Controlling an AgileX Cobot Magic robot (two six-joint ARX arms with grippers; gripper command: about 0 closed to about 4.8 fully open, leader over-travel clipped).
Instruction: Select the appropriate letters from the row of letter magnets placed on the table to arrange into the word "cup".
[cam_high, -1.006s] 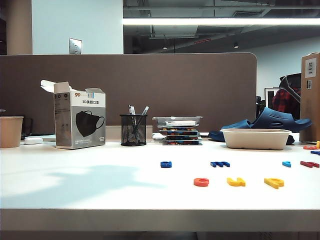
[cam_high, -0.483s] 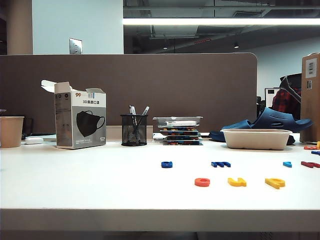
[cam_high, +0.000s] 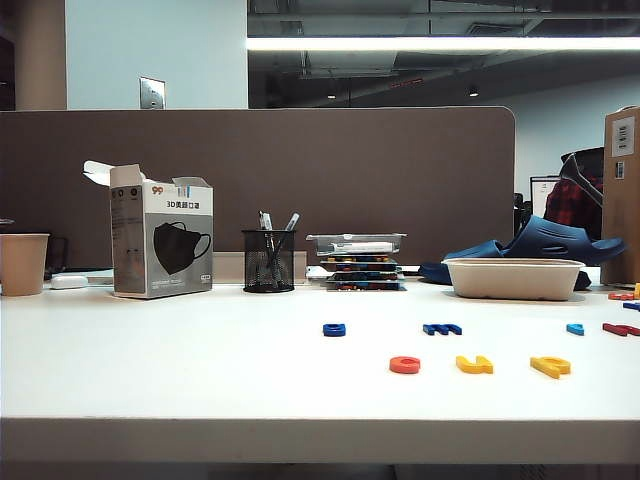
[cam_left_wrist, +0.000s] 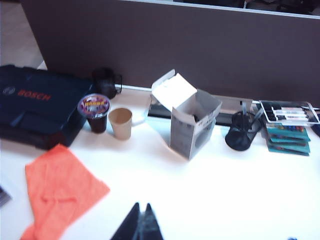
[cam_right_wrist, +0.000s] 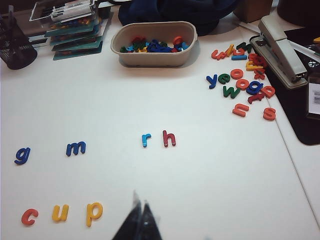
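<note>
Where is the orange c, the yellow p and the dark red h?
red-orange c (cam_right_wrist: 29, 217), right wrist view, on the curved back of the letter.
yellow p (cam_right_wrist: 93, 212), right wrist view, on its round bowl.
dark red h (cam_right_wrist: 169, 138), right wrist view, on the arch beside its stem.

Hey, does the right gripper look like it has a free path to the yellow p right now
Probably yes. In the right wrist view the right gripper, shut, hangs above bare table just beside the yellow p. Nothing lies between them. The yellow u sits apart on the p's far side. It would have to open first.
</note>
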